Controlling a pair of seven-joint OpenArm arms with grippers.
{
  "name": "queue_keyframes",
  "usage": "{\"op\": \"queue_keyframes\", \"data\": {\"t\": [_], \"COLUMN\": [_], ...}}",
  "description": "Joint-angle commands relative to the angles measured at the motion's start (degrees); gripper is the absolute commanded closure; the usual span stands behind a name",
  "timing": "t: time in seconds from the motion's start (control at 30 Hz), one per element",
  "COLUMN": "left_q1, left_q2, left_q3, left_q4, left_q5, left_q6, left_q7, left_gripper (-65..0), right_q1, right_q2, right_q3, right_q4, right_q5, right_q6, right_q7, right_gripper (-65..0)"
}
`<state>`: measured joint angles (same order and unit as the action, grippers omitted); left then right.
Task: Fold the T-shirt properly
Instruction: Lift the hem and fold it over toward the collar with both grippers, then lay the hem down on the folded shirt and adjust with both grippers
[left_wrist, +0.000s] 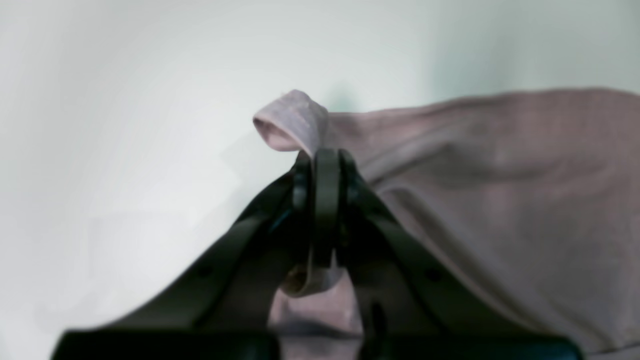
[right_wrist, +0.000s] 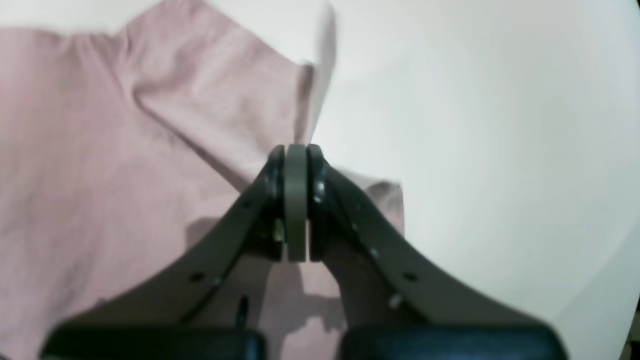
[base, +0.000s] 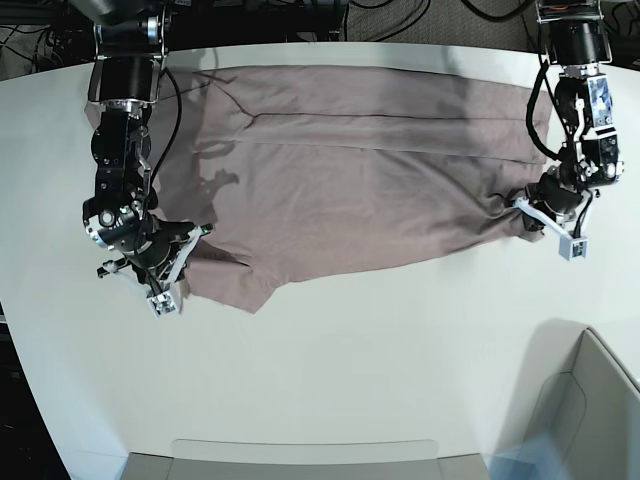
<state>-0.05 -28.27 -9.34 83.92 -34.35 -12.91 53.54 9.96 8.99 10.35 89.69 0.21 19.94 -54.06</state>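
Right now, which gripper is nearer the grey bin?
Left. The left gripper pinches the shirt end on the bin's side; the right gripper holds the opposite end, across the table.

The left arm's black two-fingered gripper (left_wrist: 325, 165) is pinching a fold of the soft dusty pink-mauve cotton T-shirt (left_wrist: 500, 200), its jaws pressed together on the cloth. A small loop of fabric is curling up just past the fingertips. The garment is spreading rightward over the smooth white table surface (left_wrist: 125, 150), wrinkled.
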Motion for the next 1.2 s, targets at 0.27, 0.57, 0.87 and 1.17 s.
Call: {"op": "queue_keyframes", "data": {"t": [0.27,0.57,0.87,1.17], "left_q1": [3.5,6.2,10.8,15.0], "left_q2": [-1.0,-1.1,-1.2,-1.1], "left_q3": [-7.1,-7.3,-8.7,-13.3], "left_q4": [7.0,12.4,16.3,18.3], "left_q5": [-0.2,-0.2,0.0,-0.2], "left_q6": [0.0,0.0,0.0,-0.1], "left_q7": [-1.1,-1.1,-1.1,-1.1], "left_gripper": [0.0,0.0,0.0,0.0], "right_q1": [-5.1,-8.3,-12.3,-16.8], "right_q2": [0.4,0.5,3.4,4.2], "right_q3": [3.6,9.7,11.1,16.7], "right_q4": [8.2,15.4,20.9,22.9], "right_q5": [0.6,6.6,9.1,13.9], "right_q6": [0.1,0.1,0.1,0.1], "right_q7": [1.0,-1.9,-5.9,-6.1], "right_gripper": [0.0,0.0,0.0,0.0]}}
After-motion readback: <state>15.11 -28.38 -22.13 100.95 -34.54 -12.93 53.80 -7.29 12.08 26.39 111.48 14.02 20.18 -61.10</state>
